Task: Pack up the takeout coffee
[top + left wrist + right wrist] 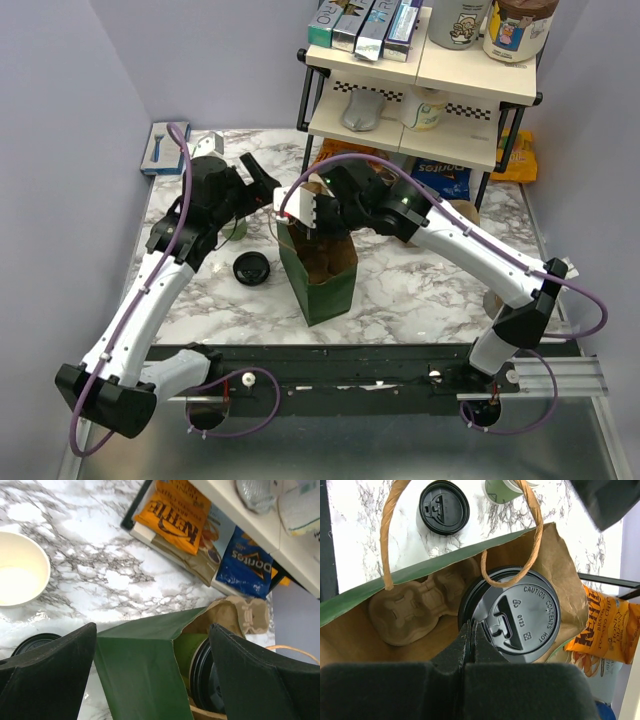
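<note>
Left gripper (152, 630): fingers wide apart, holding nothing, hovering to the left of the bag's open mouth.
Right gripper (470, 630): fingers pressed together, nothing seen between them, just above the bag's opening at the lid's edge.
Bag (325, 290): green paper, brown inside, twine handles (387, 535), upright on the marble table (420, 280).
Lidded cup (520, 615): inside the bag; black lid reads "CAUTION CONTENTS HOT" and "0123".
Carrier (410, 612): brown pulp, inside the bag beside the lidded cup.
Open cup (20, 570): green, cream inside, upright on the table left of the bag.
Loose lid (444, 507): black, flat on the table, near the open cup.
Chips: orange "Kettle" bag (180, 515) and blue "Doritos" bag (245, 562), under the shelf (400, 125).
</note>
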Available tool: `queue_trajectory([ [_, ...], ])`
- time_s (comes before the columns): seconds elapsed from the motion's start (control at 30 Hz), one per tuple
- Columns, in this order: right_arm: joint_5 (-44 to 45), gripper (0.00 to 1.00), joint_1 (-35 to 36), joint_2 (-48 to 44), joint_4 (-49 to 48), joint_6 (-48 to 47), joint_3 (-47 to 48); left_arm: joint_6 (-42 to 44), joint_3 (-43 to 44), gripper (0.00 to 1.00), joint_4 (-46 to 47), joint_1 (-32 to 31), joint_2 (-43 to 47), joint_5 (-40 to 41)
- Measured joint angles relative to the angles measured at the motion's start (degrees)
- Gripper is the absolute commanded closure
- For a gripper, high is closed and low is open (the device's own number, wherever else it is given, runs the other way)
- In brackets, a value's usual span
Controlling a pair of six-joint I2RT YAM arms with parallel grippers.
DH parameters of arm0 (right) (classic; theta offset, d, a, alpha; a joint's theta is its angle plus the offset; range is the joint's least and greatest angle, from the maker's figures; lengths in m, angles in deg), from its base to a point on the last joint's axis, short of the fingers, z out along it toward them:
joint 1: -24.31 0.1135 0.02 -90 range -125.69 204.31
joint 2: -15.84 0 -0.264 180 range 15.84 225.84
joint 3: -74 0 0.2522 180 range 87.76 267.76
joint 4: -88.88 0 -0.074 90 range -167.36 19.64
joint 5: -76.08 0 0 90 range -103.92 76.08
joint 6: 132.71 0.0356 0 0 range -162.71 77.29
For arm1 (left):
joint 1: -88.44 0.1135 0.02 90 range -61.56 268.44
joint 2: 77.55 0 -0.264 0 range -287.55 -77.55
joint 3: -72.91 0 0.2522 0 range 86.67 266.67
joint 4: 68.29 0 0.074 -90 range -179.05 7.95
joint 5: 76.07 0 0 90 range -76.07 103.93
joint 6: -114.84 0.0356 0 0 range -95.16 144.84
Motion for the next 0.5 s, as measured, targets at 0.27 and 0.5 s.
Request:
queue_trajectory([
  [0.27,-0.9,0.99,0.0,2.4,-0.61,0.9,-0.07,0.09,-4.11,0.01,3.39,4.0,-0.81,-8.96],
  [0.5,-2.12,0.99,0.0,2.56,-2.19,3.23,-1.36,0.11,-5.79,0.01,5.09,4.33,-0.61,-12.68],
])
